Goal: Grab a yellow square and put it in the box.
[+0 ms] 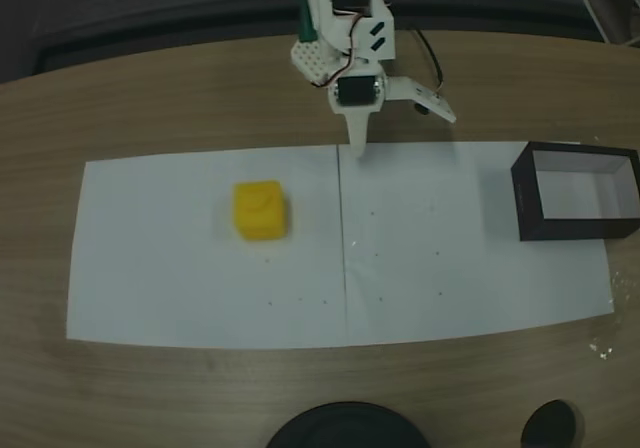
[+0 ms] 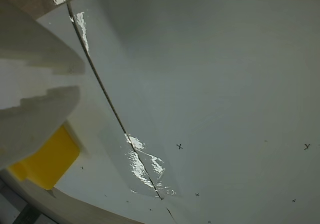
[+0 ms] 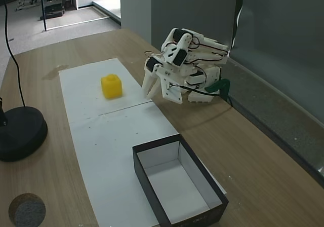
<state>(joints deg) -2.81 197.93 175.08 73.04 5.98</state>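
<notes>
Yellow square point(image 1: 261, 210): small matte bright yellow cube with rounded edges, resting flat on white paper, left half of the sheet in a fixed view. Box point(image 1: 525, 208): rectangular, open-topped, thin black walls, white interior, empty, upright at the sheet's right end, well apart from the cube.

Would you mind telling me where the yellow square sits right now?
In a fixed view, the yellow square sits on the white paper's left half, away from the box.
</notes>
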